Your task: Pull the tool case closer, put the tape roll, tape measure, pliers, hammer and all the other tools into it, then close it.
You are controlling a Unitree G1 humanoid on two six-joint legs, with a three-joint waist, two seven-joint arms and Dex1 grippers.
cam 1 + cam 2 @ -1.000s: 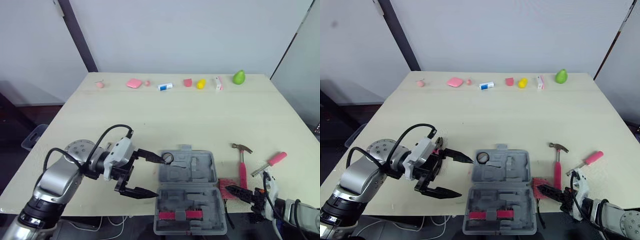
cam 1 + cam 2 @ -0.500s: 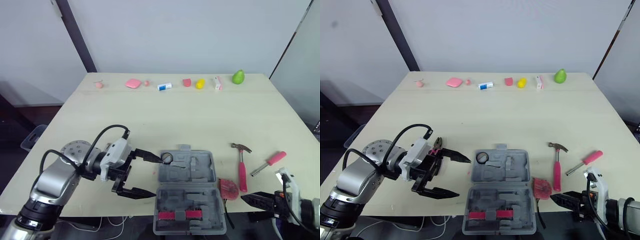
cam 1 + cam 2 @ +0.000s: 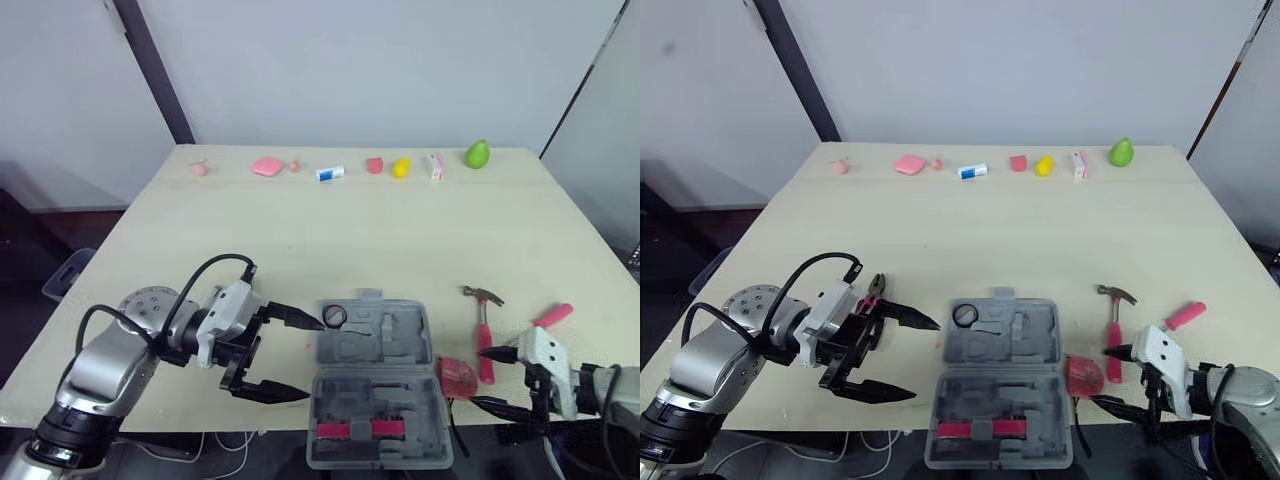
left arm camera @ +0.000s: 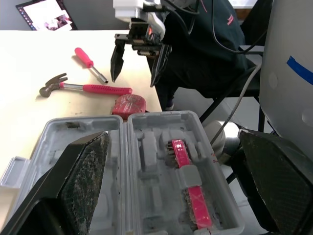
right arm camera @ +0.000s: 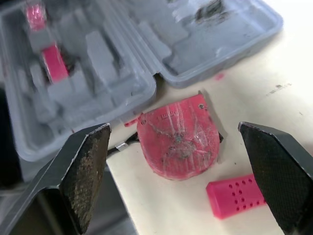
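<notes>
Right gripper (image 3: 480, 377) has swung up beside the tape measure (image 3: 456, 375), jaws wide; left gripper (image 3: 313, 360) likewise wide.

A robotics lab or test room. A bare pale table (image 3: 400, 235) stands against plain white wall panels (image 3: 380, 60) with a dark post (image 3: 150, 70) at the far left. Small toy-like props, among them a pink pad (image 3: 267, 166) and a green pear shape (image 3: 477, 154), line the far edge. In the left wrist view a lit monitor (image 4: 45, 13) shows, and a person in dark clothes sits on a chair (image 4: 244, 88).
</notes>
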